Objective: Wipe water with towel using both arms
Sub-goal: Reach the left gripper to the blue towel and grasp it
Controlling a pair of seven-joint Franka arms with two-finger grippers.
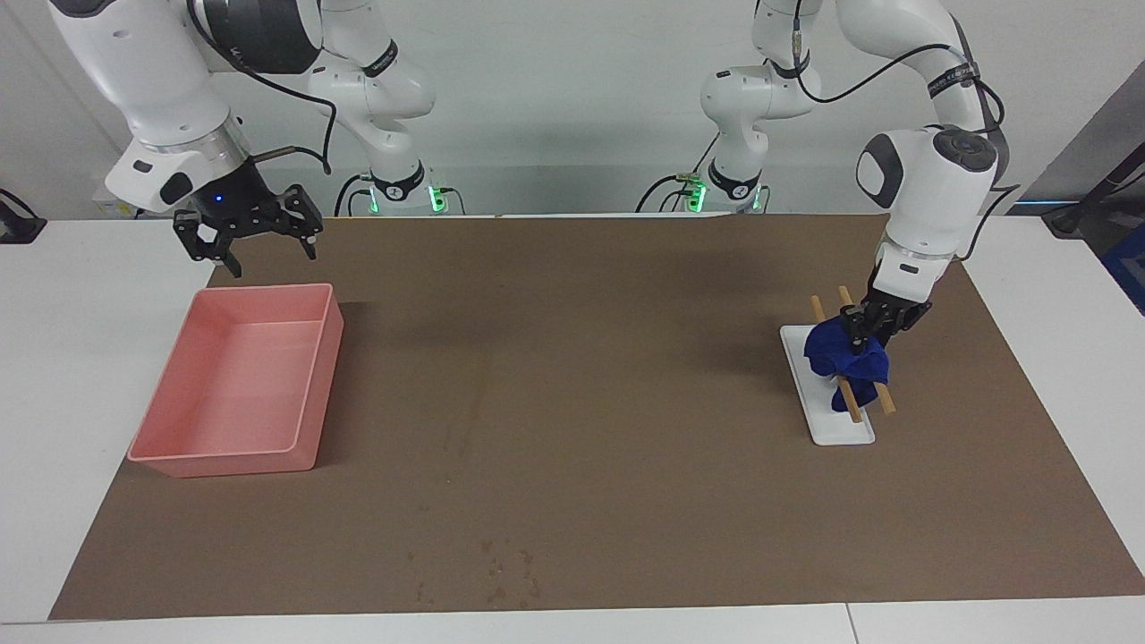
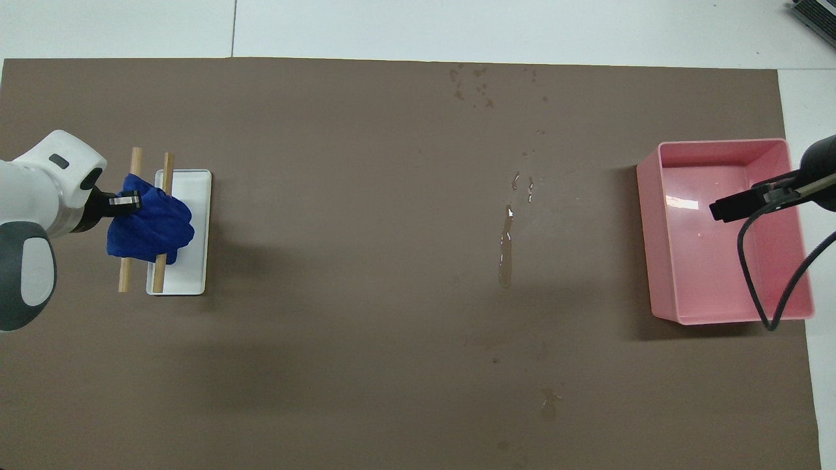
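Left gripper (image 1: 866, 337) pinching the blue towel (image 1: 845, 359) on two wooden sticks (image 1: 848, 404) over a white tray (image 1: 827, 427), near the mat's (image 1: 626, 501) left-arm edge, right gripper (image 1: 249, 230) spread above the pink bin's (image 1: 315, 376) edge, water streak (image 2: 505, 251) mid-mat.

Towel (image 1: 845, 354) is showing deep blue, plain. Tray (image 1: 827, 419) beneath it is showing white; two rods (image 1: 886, 400) are showing light wood tan. Bin (image 1: 234, 458) is showing salmon pink throughout. Mat (image 1: 590, 376) is showing flat brown, with the water (image 2: 505, 251) reading as a slightly darker, glinting streak. Desk (image 1: 80, 295) is showing white. Both arms are showing glossy white with black grippers.
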